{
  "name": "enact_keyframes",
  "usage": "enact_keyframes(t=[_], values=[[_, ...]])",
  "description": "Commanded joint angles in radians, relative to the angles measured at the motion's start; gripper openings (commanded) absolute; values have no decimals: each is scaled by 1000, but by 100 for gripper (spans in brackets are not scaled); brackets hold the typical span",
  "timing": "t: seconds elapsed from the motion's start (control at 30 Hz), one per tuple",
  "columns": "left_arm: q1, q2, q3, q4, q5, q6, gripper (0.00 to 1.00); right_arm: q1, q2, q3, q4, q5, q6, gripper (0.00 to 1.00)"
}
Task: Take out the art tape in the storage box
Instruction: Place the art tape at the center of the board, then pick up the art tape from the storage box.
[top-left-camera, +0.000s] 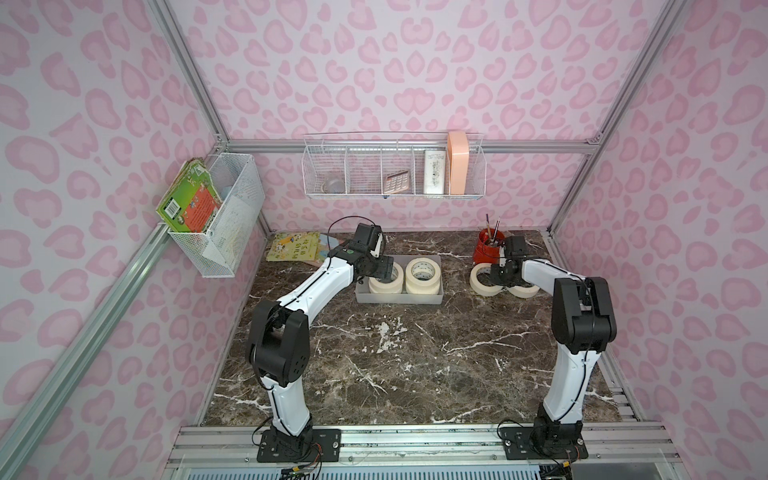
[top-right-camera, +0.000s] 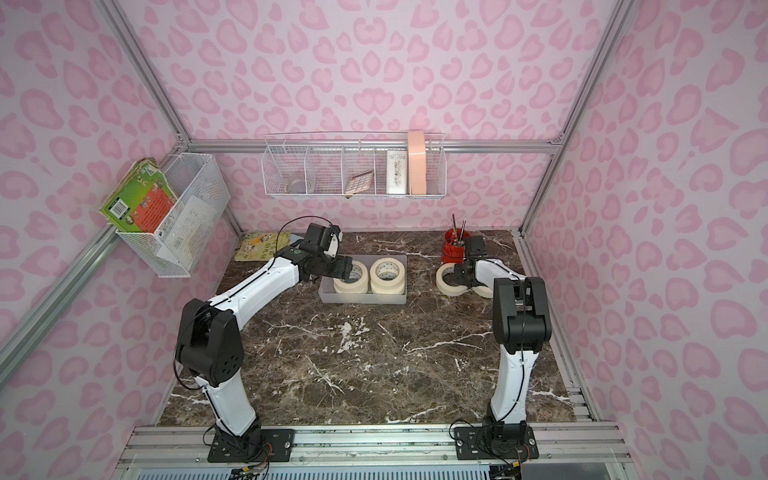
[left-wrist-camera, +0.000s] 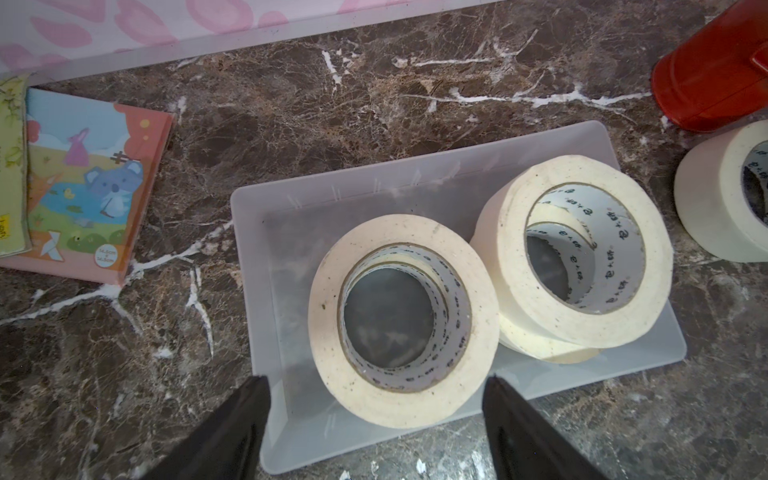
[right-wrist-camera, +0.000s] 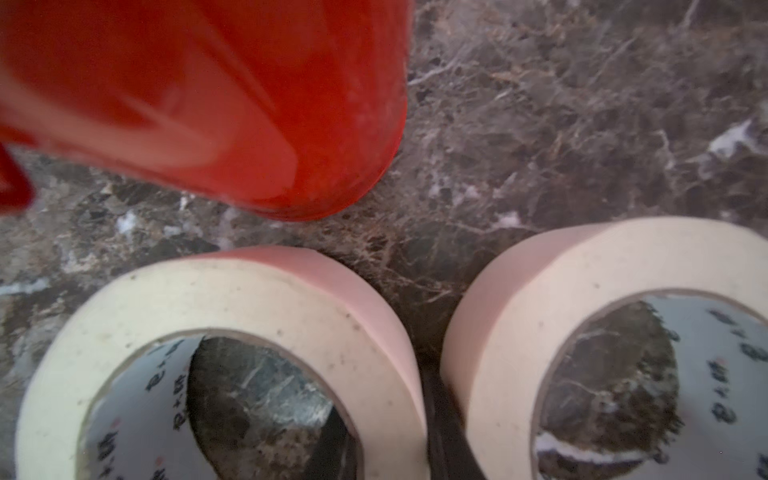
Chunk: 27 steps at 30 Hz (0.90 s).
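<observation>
- The left gripper (left-wrist-camera: 376, 378) has its jaws spread wide and hovers above one stack of art tape (left-wrist-camera: 405, 320) inside the storage box (left-wrist-camera: 266, 249).
- A second stack (left-wrist-camera: 577, 253) stands just beside it in the same box.
- The right gripper (right-wrist-camera: 386, 415) pinches the wall of a loose roll (right-wrist-camera: 249, 299) that lies flat on the table (top-left-camera: 415, 357), with one finger inside the ring.
- A neighbouring roll (right-wrist-camera: 582, 266) lies just beside it, and a red cup (right-wrist-camera: 208, 104) stands near both.
</observation>
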Motion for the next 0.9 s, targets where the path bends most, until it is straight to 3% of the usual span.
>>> enact_keyframes(t=[0.0,0.13,0.23,0.37,0.6,0.87], values=[[4,11,12,-31,7,-17,86,15,-43,-12,12,57,-13,32],[4,27,30,-50,7,-21,86,40,-141,-28,-15,107,-19,51],[4,40,47,-70,4,-21,86,75,-235,-28,-48,134,-19,56],[4,66,63,-82,-2,-16,86,141,-361,-99,-89,142,-16,57],[12,137,106,-100,-50,3,84,229,-519,-198,-131,46,0,55],[14,217,162,-124,-103,18,76,312,-574,-245,-129,-18,37,53]])
